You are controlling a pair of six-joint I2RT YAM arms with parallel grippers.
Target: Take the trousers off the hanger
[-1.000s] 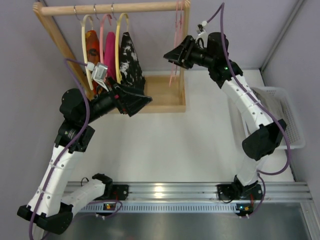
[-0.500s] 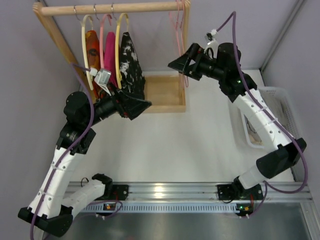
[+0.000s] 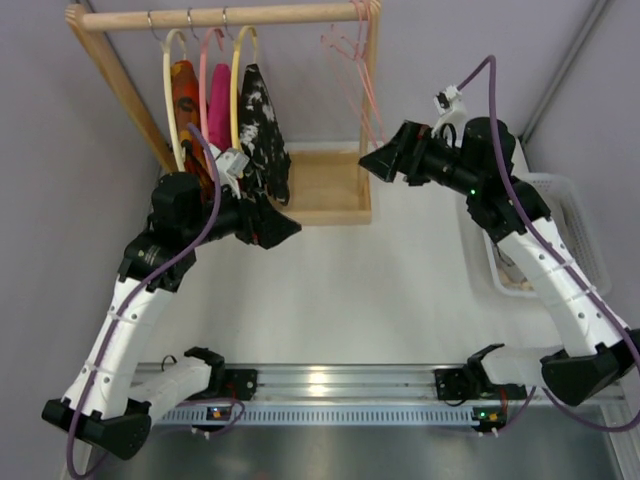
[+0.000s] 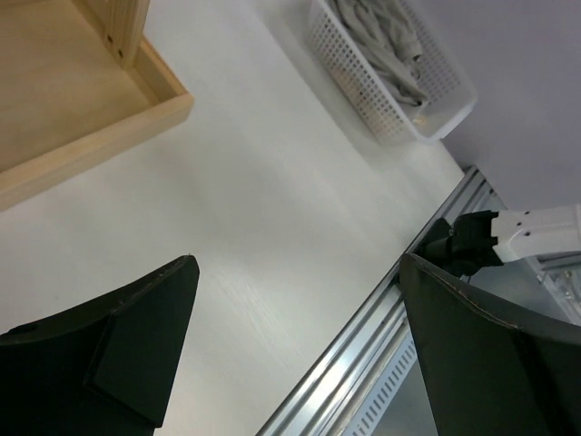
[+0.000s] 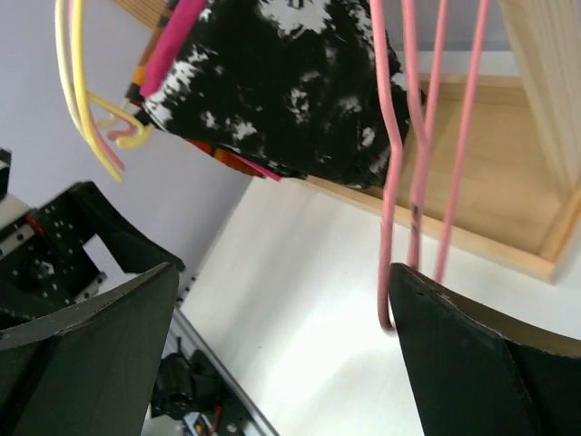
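The thin pink hanger [image 3: 350,62] hangs at the right end of the wooden rail, tilted and bare, with no grey trousers on it. In the right wrist view its pink wires [image 5: 388,209] hang just beside my right finger. My right gripper [image 3: 378,160] [image 5: 283,272] is open and empty, just below and right of the hanger. My left gripper [image 3: 285,228] [image 4: 298,263] is open and empty above the table in front of the rack. Greyish folded fabric [image 4: 381,45] lies in the white basket; I cannot tell whether it is the trousers.
The wooden rack stands at the back with a base tray [image 3: 320,190]. It holds cream-yellow hangers, an orange garment, a magenta garment and a black-and-white garment [image 3: 262,130]. The white basket [image 3: 578,205] stands at the right edge. A metal rail [image 3: 330,385] runs along the front.
My right gripper has drawn back right and down, away from the hanger, which has swung out to a tilt. My left arm has moved down; both grippers stay open.
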